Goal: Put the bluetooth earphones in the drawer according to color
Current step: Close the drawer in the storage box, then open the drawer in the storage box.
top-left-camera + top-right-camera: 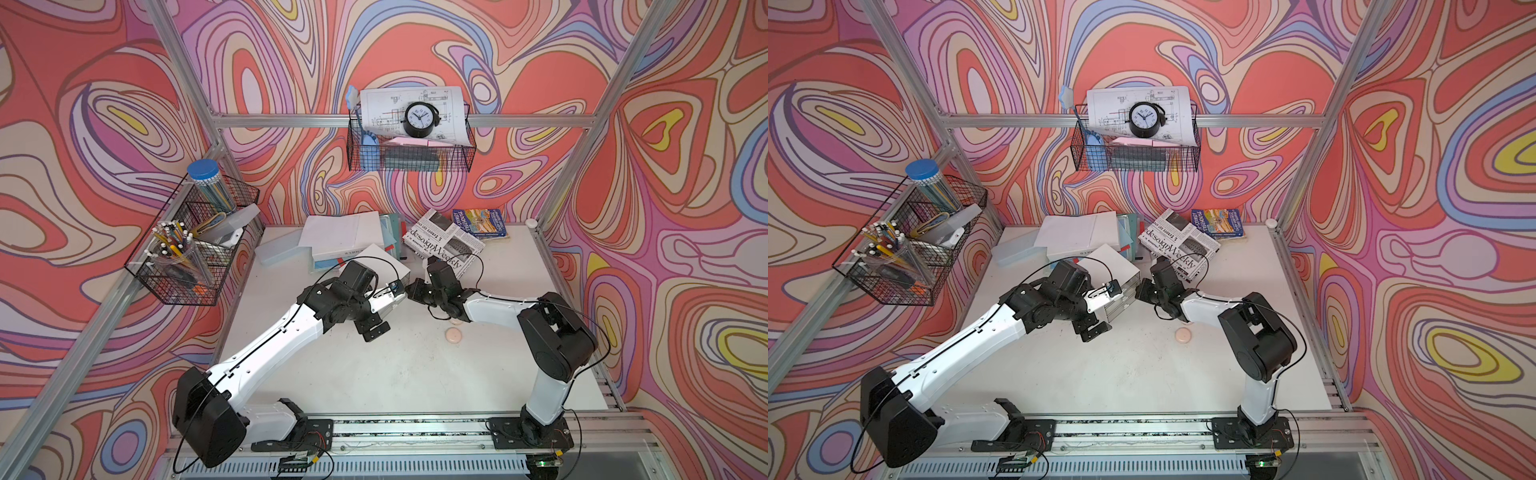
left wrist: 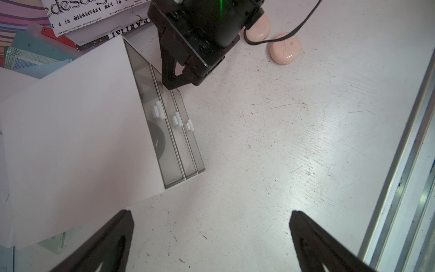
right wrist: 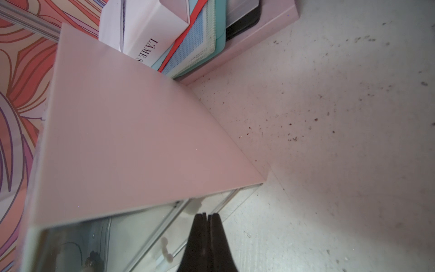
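Left gripper (image 2: 210, 213) hovers spread; right gripper (image 3: 208, 215) probes the drawers (image 2: 164, 136).
Left fingers (image 2: 113, 235) stand wide apart over the table (image 2: 282, 153), empty, likely keeping clear. Right fingers (image 3: 200, 235), pressed together, make a thin tip at the drawer fronts, probably to shift one. Two pink earphones (image 2: 284, 48) lie on the table beside them.

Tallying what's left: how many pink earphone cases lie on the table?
2: one pink case in the open by the right arm, another partly under it. More may be hidden.
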### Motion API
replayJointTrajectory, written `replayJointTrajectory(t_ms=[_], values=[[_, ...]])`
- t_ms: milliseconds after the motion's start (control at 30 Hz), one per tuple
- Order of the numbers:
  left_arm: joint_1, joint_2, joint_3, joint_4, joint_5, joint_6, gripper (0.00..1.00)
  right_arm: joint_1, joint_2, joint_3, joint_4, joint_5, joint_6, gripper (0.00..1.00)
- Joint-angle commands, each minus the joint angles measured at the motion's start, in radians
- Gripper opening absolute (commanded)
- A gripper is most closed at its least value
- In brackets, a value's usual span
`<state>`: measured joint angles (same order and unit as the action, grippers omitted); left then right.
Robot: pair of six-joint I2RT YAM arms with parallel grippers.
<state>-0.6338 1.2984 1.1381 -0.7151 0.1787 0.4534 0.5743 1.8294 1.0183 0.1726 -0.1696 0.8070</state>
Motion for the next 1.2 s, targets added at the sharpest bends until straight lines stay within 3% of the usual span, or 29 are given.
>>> replayJointTrajectory(t_ms=[0, 267, 433, 600, 733, 1167], values=[[-0.001, -0.004, 0.011, -0.021, -0.005, 0.009, 0.98, -0.003, -0.013, -0.032, 0.062, -0.015, 0.030, 0.00], [-0.001, 0.017, -0.005, -0.018, -0.037, 0.025, 0.99, -0.001, -0.052, -0.182, 0.198, -0.019, 0.136, 0.00], [-0.001, 0.031, -0.011, 0.015, -0.039, 0.015, 0.99, 0.000, -0.051, -0.279, 0.332, -0.056, 0.223, 0.06], [-0.001, 0.068, -0.009, 0.042, -0.092, 0.004, 0.99, 0.027, -0.028, -0.334, 0.468, -0.072, 0.263, 0.23], [0.006, 0.099, -0.014, 0.060, -0.087, -0.004, 0.99, 0.042, 0.009, -0.331, 0.520, -0.070, 0.297, 0.31], [0.041, 0.092, -0.010, 0.079, -0.065, -0.014, 0.98, 0.076, 0.180, -0.346, 0.769, -0.070, 0.463, 0.33]])
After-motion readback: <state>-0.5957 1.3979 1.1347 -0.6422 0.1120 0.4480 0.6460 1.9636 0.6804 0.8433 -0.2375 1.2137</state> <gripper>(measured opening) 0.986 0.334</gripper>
